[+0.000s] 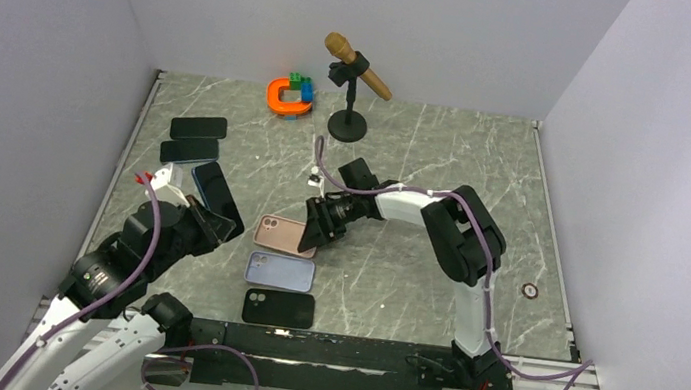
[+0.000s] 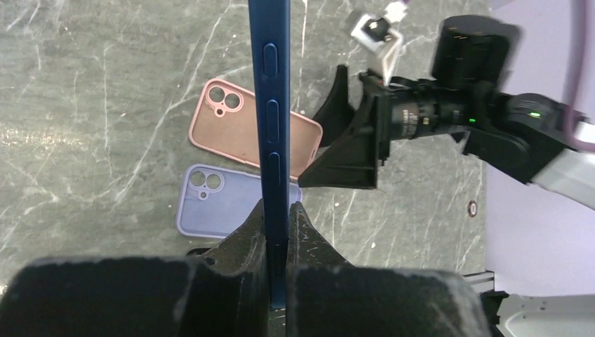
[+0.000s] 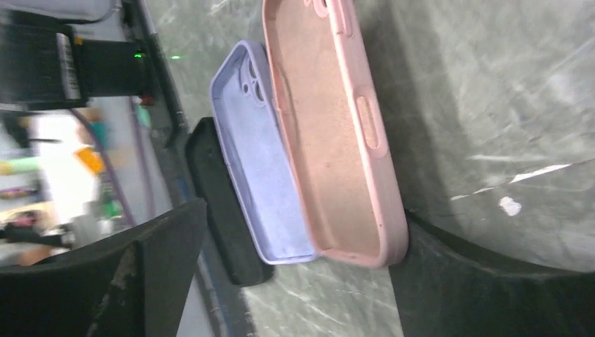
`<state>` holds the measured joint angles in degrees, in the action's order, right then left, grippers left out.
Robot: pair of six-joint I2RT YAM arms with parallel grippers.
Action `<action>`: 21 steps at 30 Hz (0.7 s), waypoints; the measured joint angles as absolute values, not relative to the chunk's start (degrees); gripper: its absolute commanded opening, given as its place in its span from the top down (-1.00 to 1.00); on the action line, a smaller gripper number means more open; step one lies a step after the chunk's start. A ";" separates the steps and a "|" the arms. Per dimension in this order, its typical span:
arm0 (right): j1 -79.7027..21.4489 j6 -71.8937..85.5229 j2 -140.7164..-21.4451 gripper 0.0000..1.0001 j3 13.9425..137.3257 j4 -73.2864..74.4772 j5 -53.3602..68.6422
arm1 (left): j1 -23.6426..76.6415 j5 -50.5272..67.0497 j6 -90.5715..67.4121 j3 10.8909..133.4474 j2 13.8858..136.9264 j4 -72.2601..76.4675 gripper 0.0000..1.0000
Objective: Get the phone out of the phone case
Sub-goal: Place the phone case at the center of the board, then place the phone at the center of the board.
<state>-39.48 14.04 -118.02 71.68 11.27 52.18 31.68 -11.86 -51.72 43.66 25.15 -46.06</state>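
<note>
My left gripper [image 2: 279, 207] is shut on the lower edge of a dark blue phone [image 2: 271, 105], held edge-on above the table; from above, the phone [image 1: 217, 196] sits at the left gripper [image 1: 207, 222]. The pink phone case [image 1: 282, 233] lies empty on the table, inside up in the right wrist view [image 3: 330, 126]. My right gripper [image 1: 317, 224] stands open at the case's right end, one finger [image 3: 477, 281] beside the case's rim and the other finger [image 3: 140, 274] well apart from it.
A lavender case [image 1: 280, 270] and a black case [image 1: 278, 307] lie empty below the pink one. Two dark phones [image 1: 199, 126] [image 1: 190, 149] lie at the left. A microphone on its stand [image 1: 348, 125] and an orange toy [image 1: 290, 95] stand at the back.
</note>
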 measured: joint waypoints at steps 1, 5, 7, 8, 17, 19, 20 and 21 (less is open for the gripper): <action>-39.99 14.02 -116.68 -1.00 71.88 11.66 49.30 | 31.66 -11.88 -51.75 43.53 25.89 -46.06 1.00; -41.82 14.41 -112.31 -1.00 71.81 14.70 35.27 | 31.31 -12.14 -51.81 43.51 28.32 -45.30 1.00; -42.04 15.79 -109.43 -1.00 70.61 16.60 28.14 | 30.79 -12.34 -52.03 43.51 29.12 -44.38 1.00; -42.04 16.80 -107.39 -1.00 69.65 17.56 24.84 | 30.28 -12.34 -52.31 43.51 29.52 -43.66 1.00; -42.13 25.52 -79.50 -0.99 50.00 11.44 13.74 | 14.98 -6.87 -62.26 36.60 34.02 -30.22 1.00; -42.30 26.98 -75.29 -0.99 47.11 10.44 13.45 | 8.05 -2.39 -66.22 31.70 36.36 -24.08 1.00; -42.41 27.75 -72.86 -1.00 45.58 9.85 13.04 | 4.58 0.12 -68.40 29.08 38.09 -20.71 1.00; -42.46 28.38 -70.61 -1.00 44.49 9.80 12.60 | 0.95 2.79 -70.63 26.24 40.36 -16.69 1.00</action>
